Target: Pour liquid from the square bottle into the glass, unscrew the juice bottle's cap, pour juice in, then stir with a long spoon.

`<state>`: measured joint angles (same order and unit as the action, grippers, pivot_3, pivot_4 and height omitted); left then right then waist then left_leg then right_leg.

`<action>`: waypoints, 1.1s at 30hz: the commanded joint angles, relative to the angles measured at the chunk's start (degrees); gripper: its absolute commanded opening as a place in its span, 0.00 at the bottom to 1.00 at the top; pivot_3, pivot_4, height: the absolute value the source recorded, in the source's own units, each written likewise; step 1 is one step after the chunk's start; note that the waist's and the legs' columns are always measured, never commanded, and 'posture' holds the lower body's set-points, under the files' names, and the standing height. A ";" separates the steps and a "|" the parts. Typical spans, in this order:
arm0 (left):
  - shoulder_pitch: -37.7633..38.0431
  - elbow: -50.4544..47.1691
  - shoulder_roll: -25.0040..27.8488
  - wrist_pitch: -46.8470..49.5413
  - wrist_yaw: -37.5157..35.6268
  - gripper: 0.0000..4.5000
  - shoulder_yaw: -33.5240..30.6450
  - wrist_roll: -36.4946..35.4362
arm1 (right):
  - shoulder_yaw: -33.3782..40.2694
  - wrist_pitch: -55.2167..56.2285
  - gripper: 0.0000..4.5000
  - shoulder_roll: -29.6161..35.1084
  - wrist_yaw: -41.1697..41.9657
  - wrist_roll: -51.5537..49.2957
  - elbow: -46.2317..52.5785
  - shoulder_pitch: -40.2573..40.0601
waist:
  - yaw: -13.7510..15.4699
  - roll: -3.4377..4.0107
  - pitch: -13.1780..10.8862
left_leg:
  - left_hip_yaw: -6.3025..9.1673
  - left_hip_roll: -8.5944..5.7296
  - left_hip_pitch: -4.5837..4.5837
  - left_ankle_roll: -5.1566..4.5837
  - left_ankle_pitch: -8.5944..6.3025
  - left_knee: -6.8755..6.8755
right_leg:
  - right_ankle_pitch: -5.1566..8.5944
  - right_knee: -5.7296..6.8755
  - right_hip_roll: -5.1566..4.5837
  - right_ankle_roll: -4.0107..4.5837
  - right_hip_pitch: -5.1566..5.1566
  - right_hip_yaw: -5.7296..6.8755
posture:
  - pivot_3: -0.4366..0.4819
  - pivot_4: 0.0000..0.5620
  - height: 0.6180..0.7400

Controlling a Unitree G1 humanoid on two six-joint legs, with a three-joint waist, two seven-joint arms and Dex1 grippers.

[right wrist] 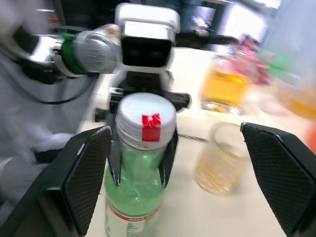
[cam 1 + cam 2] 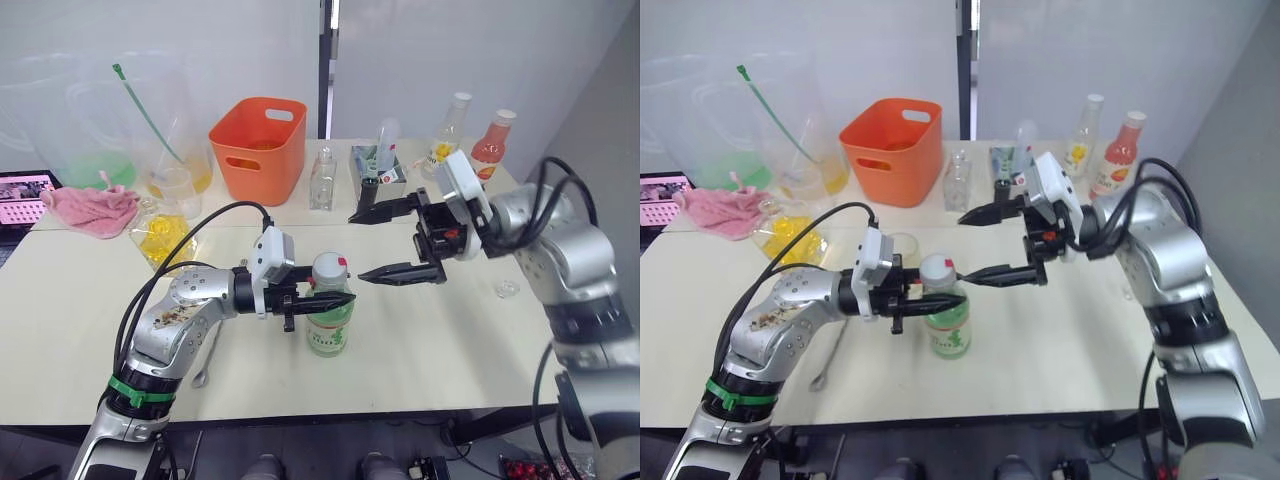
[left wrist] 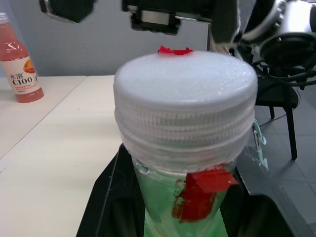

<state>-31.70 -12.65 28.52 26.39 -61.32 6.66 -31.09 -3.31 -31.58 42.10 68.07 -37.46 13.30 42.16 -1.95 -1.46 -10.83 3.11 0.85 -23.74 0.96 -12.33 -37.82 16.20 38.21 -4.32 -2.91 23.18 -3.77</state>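
The juice bottle (image 2: 329,325) stands upright near the table's front edge, pale green with a white cap (image 2: 328,265) bearing a red mark. My left gripper (image 2: 322,297) is shut on its neck just under the cap. Level with the cap, my right gripper (image 2: 357,246) hovers wide open to the bottle's right, with one finger near the cap and the other farther back. The glass (image 1: 217,158) holds a little yellowish liquid and stands just behind the bottle. The square bottle (image 2: 163,240) with yellow contents sits at the left. The long spoon (image 2: 207,355) lies under my left forearm.
An orange basket (image 2: 258,148), a slim clear bottle (image 2: 322,180), a yellow-labelled bottle (image 2: 448,135) and a pink-red bottle (image 2: 489,143) line the back. Clear pitchers with a green stick (image 2: 140,110) and a pink cloth (image 2: 92,208) are at the left.
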 commanded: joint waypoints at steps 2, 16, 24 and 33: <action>-0.76 1.03 -1.14 -0.39 -0.08 0.31 0.81 0.30 | 6.23 -11.44 0.99 -0.83 -14.99 -8.00 15.96 -6.34 | -0.09 0.00 0.00 | -0.03 -0.02 0.00 0.01 0.01 -0.02 | 0.00 -0.01 -0.02 0.00 -0.01 -0.03 | 0.48 0.27 1.00; -2.83 3.85 -3.79 -1.16 -1.53 0.31 2.29 1.62 | 4.80 -25.20 0.94 -7.24 -41.96 -9.29 27.29 -5.92 | 1.28 0.01 0.00 | 0.00 -0.08 -0.01 0.02 0.08 -0.05 | -0.02 -0.12 -0.02 -0.05 -0.11 -0.02 | 0.48 0.27 1.00; -3.43 4.48 -3.96 -1.41 -1.59 0.31 2.20 2.17 | 4.15 -24.55 0.38 -6.53 -40.62 -9.73 27.18 -6.91 | 1.27 0.00 0.01 | -0.01 -0.06 0.00 0.01 0.09 -0.05 | -0.02 -0.14 0.00 -0.05 -0.13 -0.02 | 0.48 0.27 1.00; -4.93 4.88 -3.66 -1.53 -1.98 0.31 2.86 3.01 | 0.65 -13.39 0.38 -2.58 -15.96 -10.55 20.46 -6.27 | 1.26 0.00 0.00 | -0.01 -0.07 0.00 0.01 0.09 -0.05 | -0.02 -0.16 0.01 -0.05 -0.14 -0.02 | 0.48 0.27 1.00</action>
<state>-35.69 -8.16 24.95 24.85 -63.84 9.43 -28.52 -0.29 -49.08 38.77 42.27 -46.16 32.30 35.08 -0.69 -1.46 -10.83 3.09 0.79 -23.74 0.96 -12.23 -37.87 16.18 38.04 -4.31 -2.96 23.04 -3.79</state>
